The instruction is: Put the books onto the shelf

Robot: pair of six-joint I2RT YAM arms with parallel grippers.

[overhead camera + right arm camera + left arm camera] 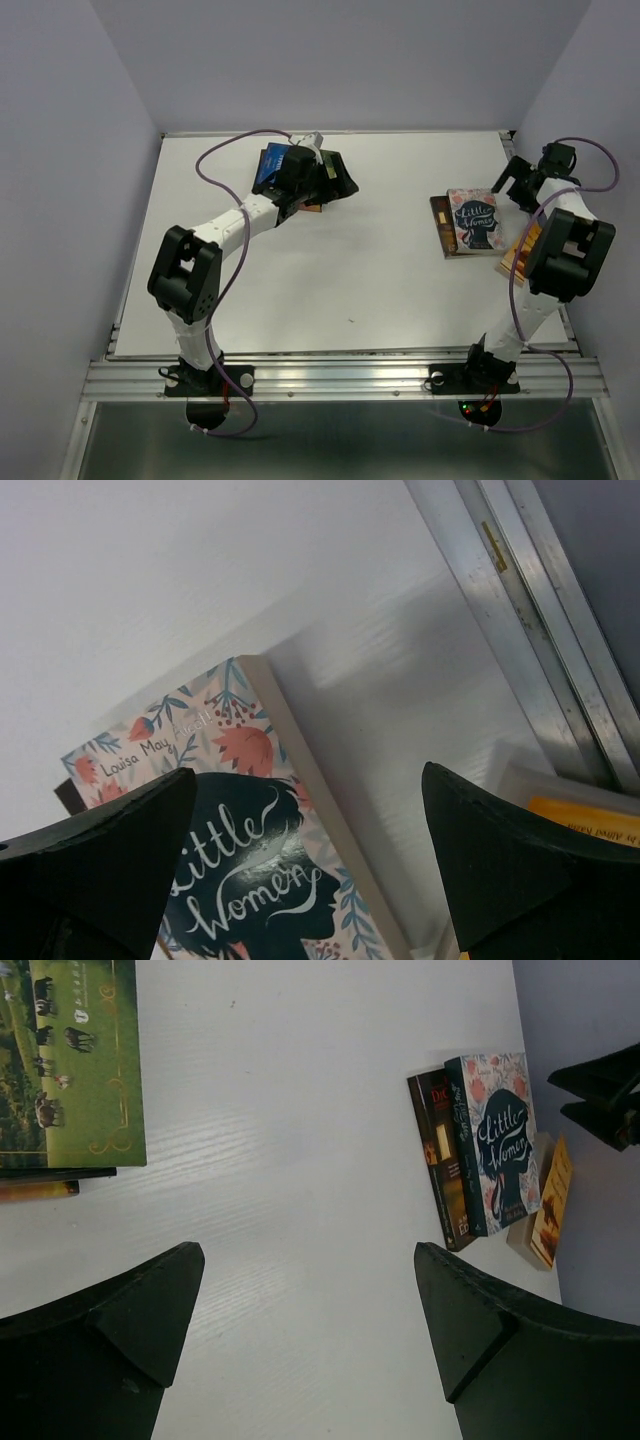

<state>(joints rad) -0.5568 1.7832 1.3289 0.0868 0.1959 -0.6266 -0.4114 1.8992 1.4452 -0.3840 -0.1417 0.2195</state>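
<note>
A white table (350, 270) fills the middle of the top view, with a tiny dark speck (350, 320) just below centre. A ribbed aluminium rail (340, 378) runs along its bottom edge. Pale lavender walls (340, 60) close in the left, top and right.

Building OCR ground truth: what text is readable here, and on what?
"Little Women": cover of the floral book.
"Louisa May Alcott": same cover, above the title.
Brown book beneath it: red lettering, too blurred to read.
Orange book: small print, too blurred to read.
Green book: horses and gold ornament, no readable words.
</note>
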